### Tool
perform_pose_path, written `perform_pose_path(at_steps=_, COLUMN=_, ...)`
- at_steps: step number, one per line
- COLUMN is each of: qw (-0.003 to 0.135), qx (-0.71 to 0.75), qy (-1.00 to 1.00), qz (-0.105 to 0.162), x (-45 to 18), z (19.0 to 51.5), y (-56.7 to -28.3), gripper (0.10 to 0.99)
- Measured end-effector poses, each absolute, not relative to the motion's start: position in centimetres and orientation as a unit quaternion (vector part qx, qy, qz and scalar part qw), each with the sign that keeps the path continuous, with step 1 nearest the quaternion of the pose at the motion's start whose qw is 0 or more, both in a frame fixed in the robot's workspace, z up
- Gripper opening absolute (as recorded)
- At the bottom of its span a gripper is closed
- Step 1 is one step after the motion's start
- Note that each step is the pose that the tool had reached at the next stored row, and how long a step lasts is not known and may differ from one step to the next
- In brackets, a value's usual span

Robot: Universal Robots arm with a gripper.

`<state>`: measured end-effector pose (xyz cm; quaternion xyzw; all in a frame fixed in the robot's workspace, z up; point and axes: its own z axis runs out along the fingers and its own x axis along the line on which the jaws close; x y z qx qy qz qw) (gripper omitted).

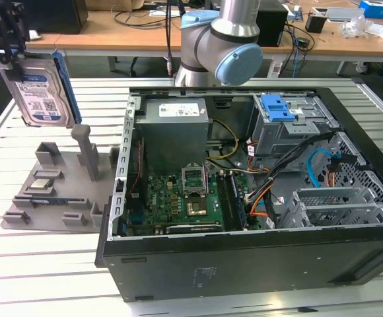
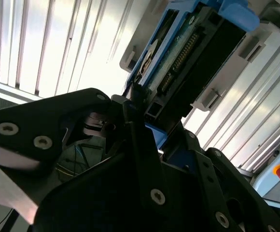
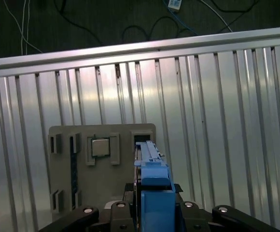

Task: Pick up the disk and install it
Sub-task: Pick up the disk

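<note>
Disk (image 1: 43, 92) hangs upright in the air near the exterior view's left edge, its label facing that camera, with the pincer (image 1: 12, 58) clamped on its upper end. Below it the grey holder (image 1: 53, 191) sits on the slatted table (image 1: 39, 264), with a small square chip (image 1: 41, 184) seated in it. The open computer case (image 1: 244, 264) lies to that view's right, its blue-topped drive bay (image 1: 277, 107) well apart from the disk.
</note>
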<state>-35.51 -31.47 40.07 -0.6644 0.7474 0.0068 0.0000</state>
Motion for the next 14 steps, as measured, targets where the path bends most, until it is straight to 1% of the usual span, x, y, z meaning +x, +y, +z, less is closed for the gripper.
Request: perform_pose_path(at_steps=14, qw=0.000, qx=-0.664, qy=0.747, qz=0.007, x=-35.5, z=44.0, y=-31.5, gripper=0.369)
